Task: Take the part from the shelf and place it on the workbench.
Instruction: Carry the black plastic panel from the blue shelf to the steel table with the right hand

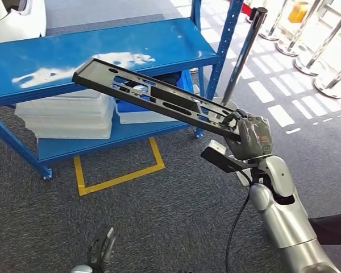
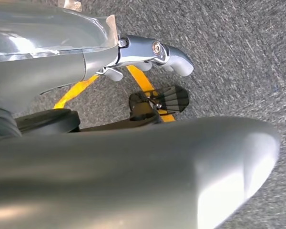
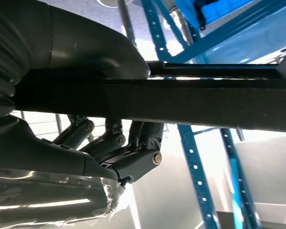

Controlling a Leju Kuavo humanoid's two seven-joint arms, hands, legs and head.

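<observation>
The part [image 1: 160, 99] is a long, flat black panel with several slots, held in the air in front of the blue shelf [image 1: 53, 57]. My right hand [image 1: 250, 136] grips its near end, and the far end points up and to the left over the shelf board. In the right wrist view the part [image 3: 206, 102] runs as a dark bar with the thumb on one face and the fingers [image 3: 116, 145] curled on the other. My left hand [image 1: 101, 249] hangs low over the carpet, holding nothing. Its fingers [image 2: 152, 50] lie fairly straight.
White trays [image 1: 66, 114] and a blue bin sit on the shelf's lower board. Yellow tape [image 1: 117, 177] marks the grey carpet in front. A chrome pole [image 1: 246, 51] leans beside the shelf's right post. Chrome stanchion bases [image 1: 306, 62] stand at the back right.
</observation>
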